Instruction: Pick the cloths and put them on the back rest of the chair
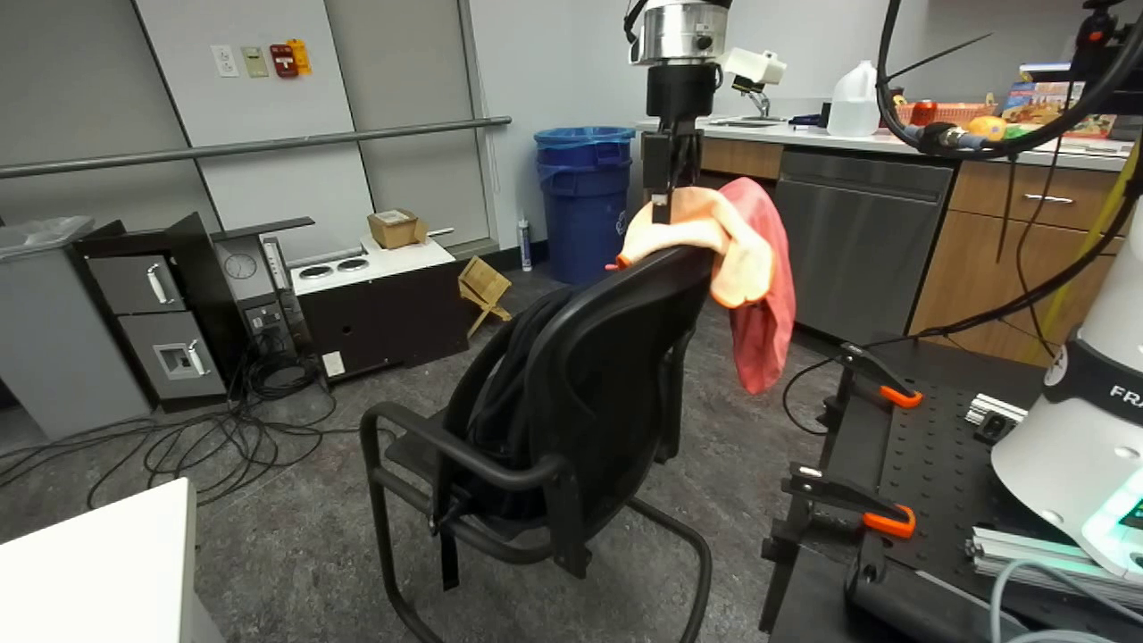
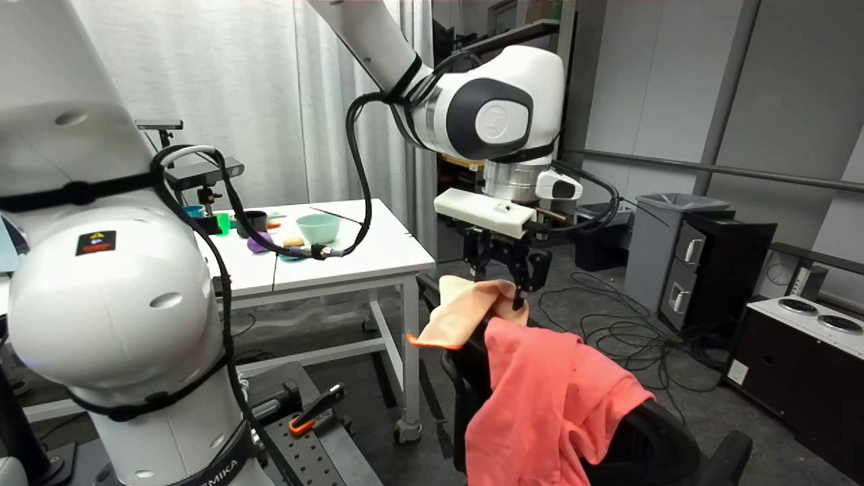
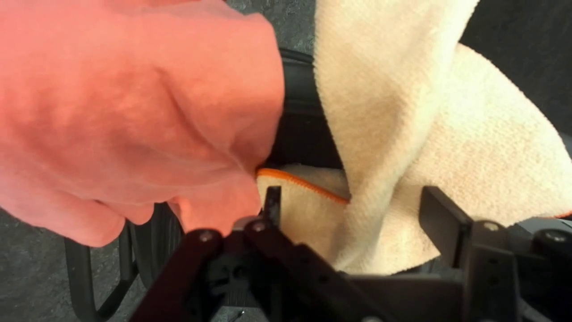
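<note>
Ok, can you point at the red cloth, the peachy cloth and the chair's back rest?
Red cloth (image 2: 543, 401): in an exterior view, on the middle of its draped part.
Peachy cloth (image 3: 440, 138): in the wrist view, near its middle, beside a fold.
Chair's back rest (image 1: 616, 375): in an exterior view, on its black rear side.

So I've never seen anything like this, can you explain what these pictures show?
The big white machine is a Franka Panda robot arm, ending in a black two-fingered gripper. Two pictures are taken from outside the robot, the close-up from its wrist, looking down. Below the gripper is a black office chair, with what looks like a backpack on its seat. Over the chair's back rest lie a salmon-pink cloth and a peach-cream cloth with orange edging. The gripper's jaws stand apart with part of the peach-cream cloth between them, so it doesn't seem to be gripping anything.
</note>
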